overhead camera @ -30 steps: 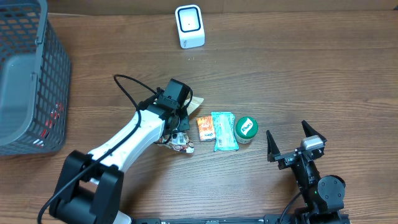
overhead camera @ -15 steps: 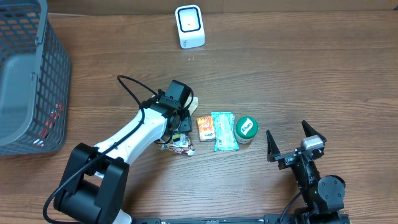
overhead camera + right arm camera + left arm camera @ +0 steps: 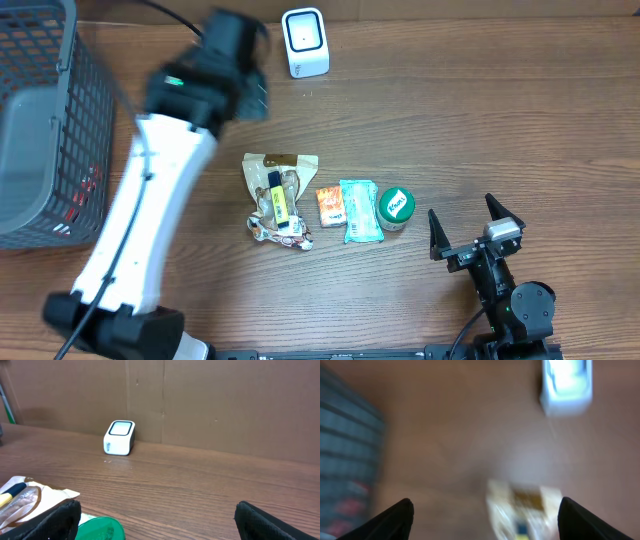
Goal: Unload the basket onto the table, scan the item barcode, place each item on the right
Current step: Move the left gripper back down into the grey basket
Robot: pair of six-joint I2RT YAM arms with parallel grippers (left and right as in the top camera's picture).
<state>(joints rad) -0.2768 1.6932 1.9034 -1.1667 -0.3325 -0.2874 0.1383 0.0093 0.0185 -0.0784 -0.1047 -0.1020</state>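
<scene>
Left fingers (image 3: 395,520) gape wide, empty, high over the bench (image 3: 450,120) at 11 o'clock. Right fingers (image 3: 260,520) are spread, empty, at 5 o'clock. Pack (image 3: 278,200) lies mid-bench, 6 o'clock of scanner (image 3: 304,42). Likely between grasps; next needs a pickup, barcode facing scanner.

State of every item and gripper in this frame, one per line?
Left gripper: open, empty, above the table.
Right gripper: open, empty.
Bag: flat on the table, ungripped.
Orange packet: flat.
Teal packet: flat.
Jar: upright, lid on.
Scanner: upright, nothing at it.
Basket: upright.
</scene>
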